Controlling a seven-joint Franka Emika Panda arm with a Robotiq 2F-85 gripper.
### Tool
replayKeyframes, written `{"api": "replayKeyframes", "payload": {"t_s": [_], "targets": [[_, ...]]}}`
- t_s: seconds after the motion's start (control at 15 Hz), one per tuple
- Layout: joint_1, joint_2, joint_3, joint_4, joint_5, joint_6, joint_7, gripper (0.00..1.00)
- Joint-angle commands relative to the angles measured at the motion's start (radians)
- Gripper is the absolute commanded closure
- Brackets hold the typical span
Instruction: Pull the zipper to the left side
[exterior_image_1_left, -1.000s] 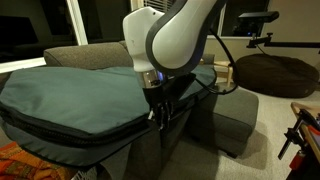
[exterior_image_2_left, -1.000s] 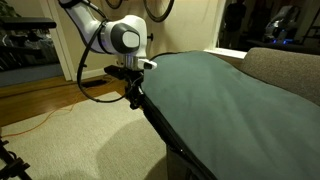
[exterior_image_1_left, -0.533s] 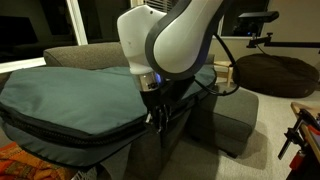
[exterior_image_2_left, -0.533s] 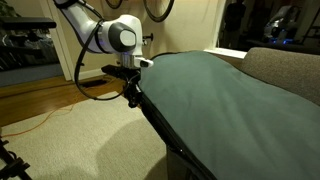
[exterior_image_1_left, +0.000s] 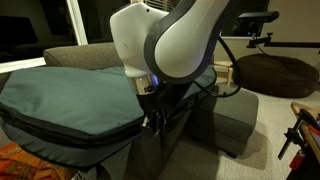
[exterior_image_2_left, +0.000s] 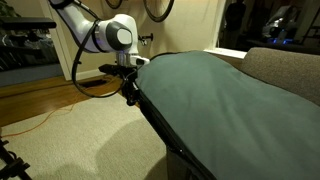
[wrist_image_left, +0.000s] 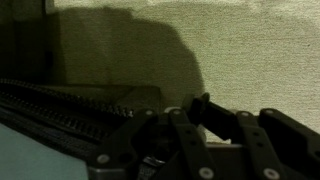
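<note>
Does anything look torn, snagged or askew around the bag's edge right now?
Nothing stands out. The bag lies flat on the sofa, the zip line runs straight in the wrist view, and the gripper is shut at the bag's edge. The slider itself is hidden.

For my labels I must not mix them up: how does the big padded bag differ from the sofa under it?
The padded bag is teal-grey; the sofa is plain grey. The bag has a black zip line along its edge; the sofa shows none. The shut gripper is at the bag's edge, not the sofa. Both are large and soft.
</note>
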Motion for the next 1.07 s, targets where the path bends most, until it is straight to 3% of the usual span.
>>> {"api": "replayKeyframes", "payload": {"t_s": [0.0, 1.0], "targets": [[0.069, -0.101, 0.031, -0.099, 0.012, -0.064, 0.070, 0.95], [0.173, -0.027, 0.038, 0.019, -0.014, -0.088, 0.187, 0.95]]}}
